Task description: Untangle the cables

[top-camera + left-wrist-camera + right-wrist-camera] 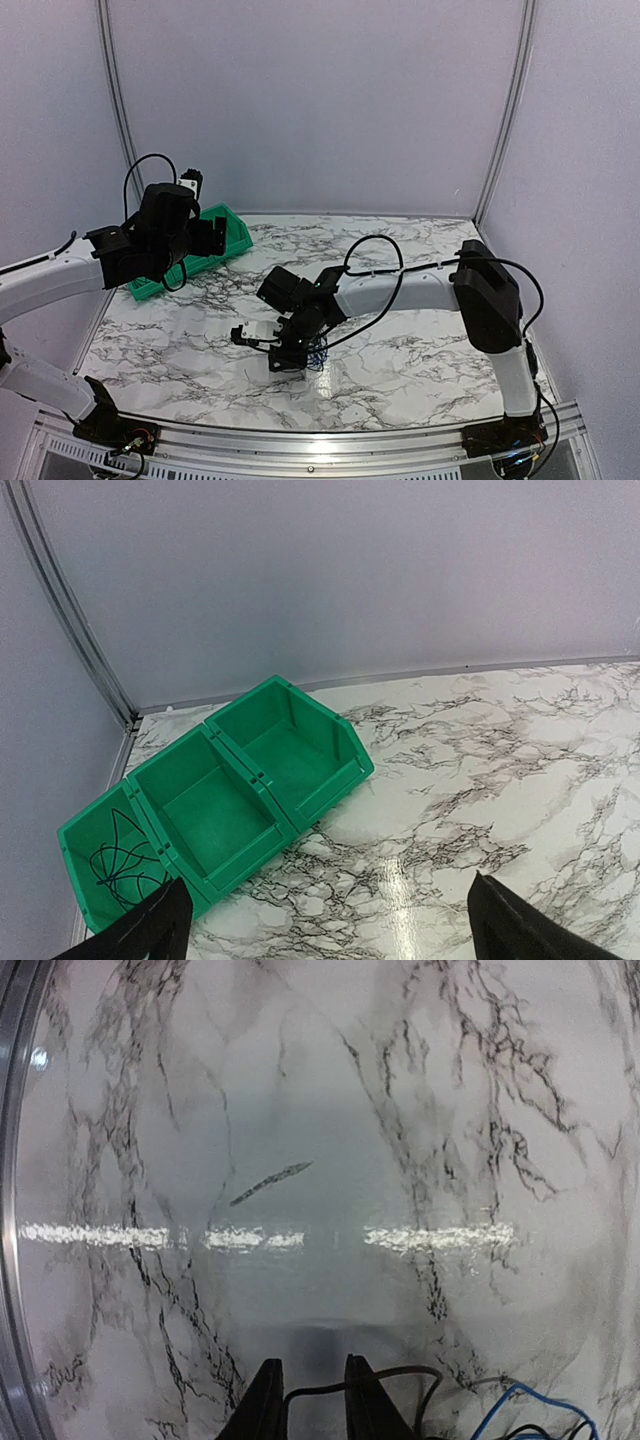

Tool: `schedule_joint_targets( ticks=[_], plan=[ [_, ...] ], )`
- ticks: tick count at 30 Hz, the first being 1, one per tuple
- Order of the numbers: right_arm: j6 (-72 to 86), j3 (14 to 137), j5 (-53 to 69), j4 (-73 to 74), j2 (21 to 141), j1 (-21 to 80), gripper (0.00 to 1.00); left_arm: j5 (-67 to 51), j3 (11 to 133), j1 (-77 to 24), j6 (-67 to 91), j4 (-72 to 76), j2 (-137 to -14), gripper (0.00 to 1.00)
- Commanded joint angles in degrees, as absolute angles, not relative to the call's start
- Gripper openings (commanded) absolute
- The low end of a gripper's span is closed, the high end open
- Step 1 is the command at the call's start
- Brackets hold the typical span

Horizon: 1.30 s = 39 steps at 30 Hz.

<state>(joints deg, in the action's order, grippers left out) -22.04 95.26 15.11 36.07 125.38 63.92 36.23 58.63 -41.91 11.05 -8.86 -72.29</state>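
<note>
The cables are a small tangle of thin black and blue wires on the marble table, right beside my right gripper, which points down at the tabletop. In the right wrist view the right gripper has its fingers a narrow gap apart. A black wire runs across that gap and over the right finger, and a blue wire lies to the right. One more thin black cable lies coiled in the end compartment of the green bins. My left gripper hangs wide open and empty above the table near the bins.
A row of three joined green bins sits at the back left by the wall corner. The other two compartments hold nothing. A metal rail runs along the table's near edge, and grey walls enclose the back and sides.
</note>
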Motion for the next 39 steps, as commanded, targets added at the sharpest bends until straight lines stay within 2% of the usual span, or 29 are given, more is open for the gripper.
schedule_joint_targets(
  ticks=[1, 3, 5, 8, 12, 16, 19, 24, 29, 36, 39],
  plan=[
    [-19.6, 98.4, 16.7, 37.6, 126.5, 64.2, 0.14, 37.9, 58.6, -41.9, 9.7, -9.0, -71.3, 0.99],
    [-19.4, 98.8, 17.6, 38.1, 124.9, 64.2, 0.04, 38.0, 58.6, -41.9, 9.4, -9.0, -71.2, 0.99],
    [-19.9, 98.7, 18.8, 38.4, 121.7, 64.2, 0.00, 37.5, 58.5, -41.9, 9.2, -8.9, -71.0, 0.99],
    [-21.3, 97.3, 20.0, 38.5, 116.3, 64.2, 0.00, 35.9, 58.6, -41.9, 7.5, -8.5, -70.5, 0.98],
    [-22.3, 94.1, 21.8, 38.1, 109.7, 63.3, 0.00, 29.2, 58.6, -41.9, 1.5, -8.9, -66.5, 0.84],
    [-23.5, 92.4, 24.2, 39.1, 105.5, 61.0, 0.00, 20.8, 55.9, -42.4, 2.5, -8.1, -62.0, 0.80],
    [-24.2, 90.4, 24.8, 38.8, 103.3, 58.8, 0.00, 17.7, 49.5, -45.3, 5.0, -2.7, -59.3, 0.77],
    [-25.2, 85.4, 25.1, 35.3, 101.2, 56.8, 0.00, 13.6, 29.8, -51.9, 9.6, 21.5, -55.5, 0.76],
    [-25.4, 83.5, 25.0, 33.8, 101.9, 56.4, 0.00, 18.7, 23.9, -58.3, 11.0, 32.0, -62.2, 0.76],
    [-24.9, 84.0, 25.0, 33.4, 102.4, 56.1, 0.00, 19.2, 25.8, -63.3, 13.1, 44.4, -78.1, 0.74],
    [-24.4, 84.3, 24.8, 33.1, 101.9, 55.9, 0.00, 19.6, 25.0, -64.2, 16.0, 55.4, -83.9, 0.72]
  ],
)
